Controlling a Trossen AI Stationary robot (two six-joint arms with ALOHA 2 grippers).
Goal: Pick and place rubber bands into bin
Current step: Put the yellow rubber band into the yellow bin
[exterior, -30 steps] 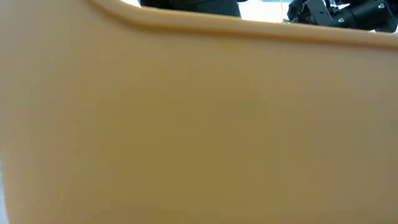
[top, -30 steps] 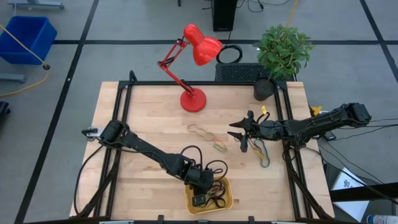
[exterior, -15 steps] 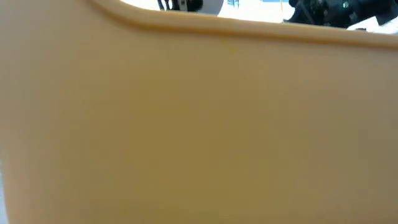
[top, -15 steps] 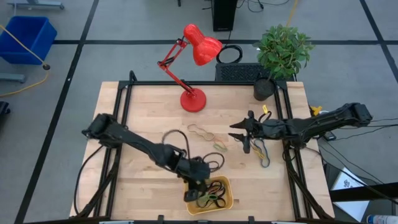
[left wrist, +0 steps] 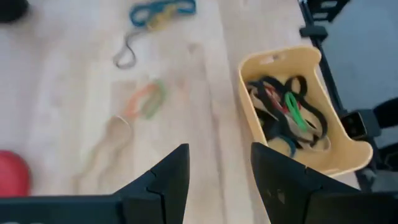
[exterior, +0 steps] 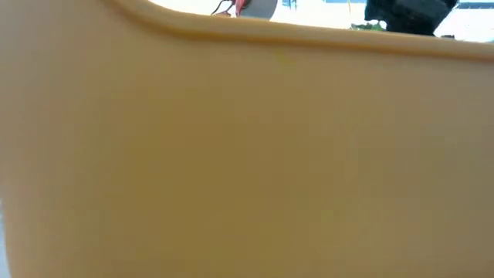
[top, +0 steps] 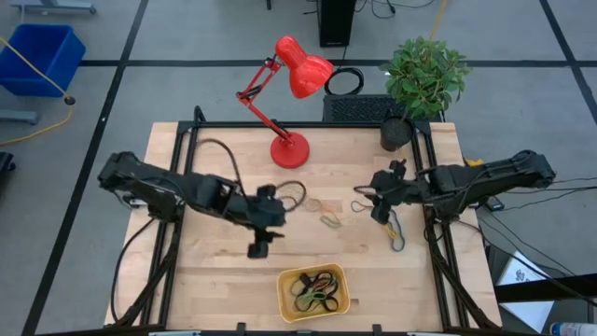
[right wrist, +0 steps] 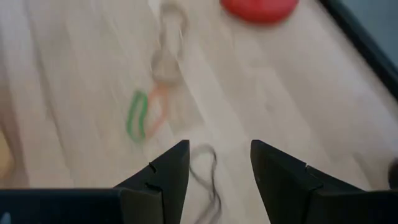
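Note:
The yellow-orange bin (top: pixel 312 292) stands at the table's near edge with several rubber bands (left wrist: pixel 286 109) lying in a heap inside it. Its wall (exterior: pixel 247 154) fills the low view. My left gripper (top: pixel 258 245) hovers open above bare wood, to the left of and beyond the bin (left wrist: pixel 292 112). My right gripper (top: pixel 375 203) hangs open above the table's right part. Loose bands lie flat on the wood: an orange-green one (top: pixel 331 220), a tan one (top: pixel 300 197) and a dark blue-yellow one (top: pixel 395 230). The right wrist view also shows a grey loop (right wrist: pixel 205 168) just ahead of the fingers.
A red desk lamp (top: pixel 289 149) stands on the far middle of the table, and a potted plant (top: pixel 424 75) at the far right corner. Black frame rails (top: pixel 187 187) run along the table's left and right sides. A large blue bin (top: pixel 37 56) sits on the floor.
My left gripper has risen out of the bin and drawn back toward the table's left and far side, turning as it went. The bands it hovered over stay in the bin. My right gripper has tipped downward.

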